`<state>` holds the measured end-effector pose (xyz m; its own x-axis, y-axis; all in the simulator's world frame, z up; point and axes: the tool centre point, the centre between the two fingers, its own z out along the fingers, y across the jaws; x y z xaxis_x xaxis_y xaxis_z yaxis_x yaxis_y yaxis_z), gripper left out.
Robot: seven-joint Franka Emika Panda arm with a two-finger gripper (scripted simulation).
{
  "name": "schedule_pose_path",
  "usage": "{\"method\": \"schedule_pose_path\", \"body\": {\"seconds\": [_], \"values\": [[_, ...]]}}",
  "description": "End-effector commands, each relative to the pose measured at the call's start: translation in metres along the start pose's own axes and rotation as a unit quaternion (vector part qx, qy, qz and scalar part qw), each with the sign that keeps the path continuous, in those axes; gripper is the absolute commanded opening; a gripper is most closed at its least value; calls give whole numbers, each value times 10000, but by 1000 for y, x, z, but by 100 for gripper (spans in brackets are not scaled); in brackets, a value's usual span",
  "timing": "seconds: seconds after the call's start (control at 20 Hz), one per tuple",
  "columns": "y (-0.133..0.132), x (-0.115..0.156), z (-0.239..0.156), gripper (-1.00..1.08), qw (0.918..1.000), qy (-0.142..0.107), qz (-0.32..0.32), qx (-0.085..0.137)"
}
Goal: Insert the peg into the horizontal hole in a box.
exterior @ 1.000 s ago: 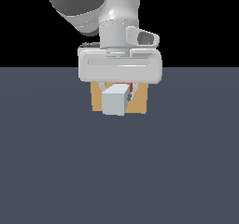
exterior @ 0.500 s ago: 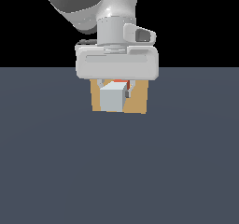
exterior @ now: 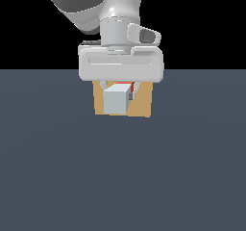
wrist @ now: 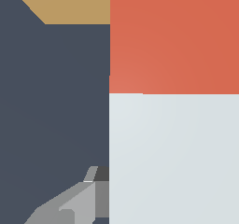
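I have the gripper (exterior: 118, 91) closed on the peg (exterior: 116, 100), held level in front of the box (exterior: 142, 102), red end toward it. The peg looks stiff, smooth and light; I judge a grip on the grey part best. The hole is hidden.

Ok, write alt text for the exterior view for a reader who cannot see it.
A white robot arm's end effector holds a pale grey peg end-on toward the camera, directly in front of a tan box. A sliver of the peg's red-orange end shows behind its grey face. Both sit above a flat dark grey-blue floor; the hole is hidden.
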<state>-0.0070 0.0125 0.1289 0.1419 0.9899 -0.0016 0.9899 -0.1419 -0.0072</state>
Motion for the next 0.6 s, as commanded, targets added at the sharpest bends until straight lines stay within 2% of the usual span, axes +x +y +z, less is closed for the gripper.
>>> {"method": "schedule_pose_path", "body": {"seconds": [0.0,0.25,0.55], "values": [[1,8,-3,-100,10000,8,-7,-31],[1,38,-4,-100,10000,10,-6,-38],[0,93,-5,-100,10000,13,-6,-50]]}}
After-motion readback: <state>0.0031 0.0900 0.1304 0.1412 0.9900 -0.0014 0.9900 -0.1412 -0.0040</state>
